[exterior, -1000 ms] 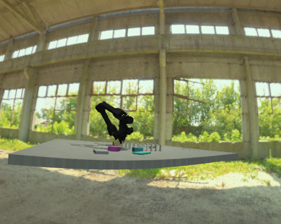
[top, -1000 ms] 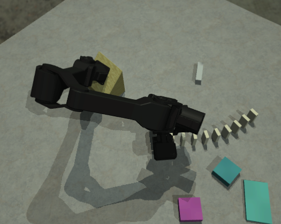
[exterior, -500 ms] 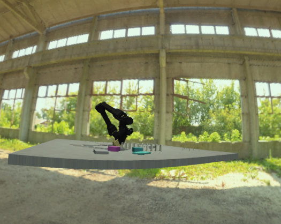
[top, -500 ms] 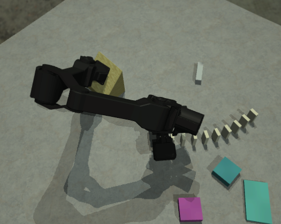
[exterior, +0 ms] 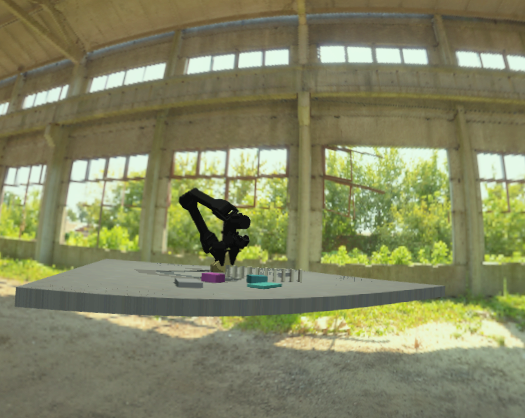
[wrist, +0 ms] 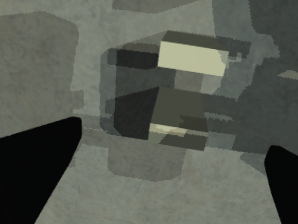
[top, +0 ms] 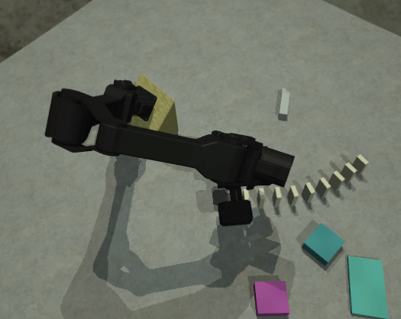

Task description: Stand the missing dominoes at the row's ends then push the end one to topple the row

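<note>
My gripper is open, its black fingers wide apart on either side of a cream domino that stands free between them. Just beyond it in the wrist view stands the first domino of the curved row, with a gap between the two. The other row dominoes, such as a middle one and the far right one, stand upright. The domino between the fingers is hidden under the arm in the top view. A pale whitish block lies apart, above the row in that view.
A teal block, a flat turquoise slab and a magenta block lie below the row in the top view. A yellow block is beside the arm's base. A grey slab lies near the table's front edge.
</note>
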You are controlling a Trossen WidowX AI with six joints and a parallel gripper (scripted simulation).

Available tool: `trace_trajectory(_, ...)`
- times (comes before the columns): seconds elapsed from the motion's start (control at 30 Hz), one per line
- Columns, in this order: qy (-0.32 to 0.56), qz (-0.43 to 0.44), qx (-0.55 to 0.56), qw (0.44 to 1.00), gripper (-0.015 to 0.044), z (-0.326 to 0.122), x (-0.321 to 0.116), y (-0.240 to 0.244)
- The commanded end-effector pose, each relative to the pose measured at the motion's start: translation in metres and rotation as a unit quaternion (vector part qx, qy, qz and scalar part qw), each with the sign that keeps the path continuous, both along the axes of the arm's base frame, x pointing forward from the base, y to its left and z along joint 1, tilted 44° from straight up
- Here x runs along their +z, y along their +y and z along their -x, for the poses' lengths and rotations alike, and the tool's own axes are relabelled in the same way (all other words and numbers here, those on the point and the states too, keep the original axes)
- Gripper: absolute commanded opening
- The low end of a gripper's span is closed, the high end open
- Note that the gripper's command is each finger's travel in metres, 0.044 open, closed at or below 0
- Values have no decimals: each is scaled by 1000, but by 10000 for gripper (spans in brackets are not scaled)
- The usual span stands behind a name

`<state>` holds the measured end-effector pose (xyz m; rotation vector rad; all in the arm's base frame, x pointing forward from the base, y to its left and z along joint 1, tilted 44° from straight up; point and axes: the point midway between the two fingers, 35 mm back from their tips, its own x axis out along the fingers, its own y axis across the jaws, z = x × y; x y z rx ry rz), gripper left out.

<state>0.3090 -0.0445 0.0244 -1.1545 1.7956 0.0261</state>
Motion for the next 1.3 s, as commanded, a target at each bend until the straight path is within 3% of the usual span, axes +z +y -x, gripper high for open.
trace_trajectory(0.0, -11, -7, 5, 1000, 440, -11, 29, 33)
trace_trajectory(0.13, -10, -6, 4, 1000, 440, -9, 71, 72)
trace_trajectory(0.27, -10, -6, 3, 1000, 440, -8, 79, 77)
trace_trajectory(0.33, -35, -3, -24, 999, 387, -7, 77, 74)
trace_trajectory(0.5, -217, 18, -216, 952, 256, 2, 69, 53)
trace_trajectory(0.73, -450, 47, -463, 762, 72, 19, 56, 23)
trace_trajectory(0.83, -492, 53, -508, 705, 0, 23, 53, 17)
trace_trajectory(1.27, -492, 53, -508, 705, 0, 23, 53, 17)
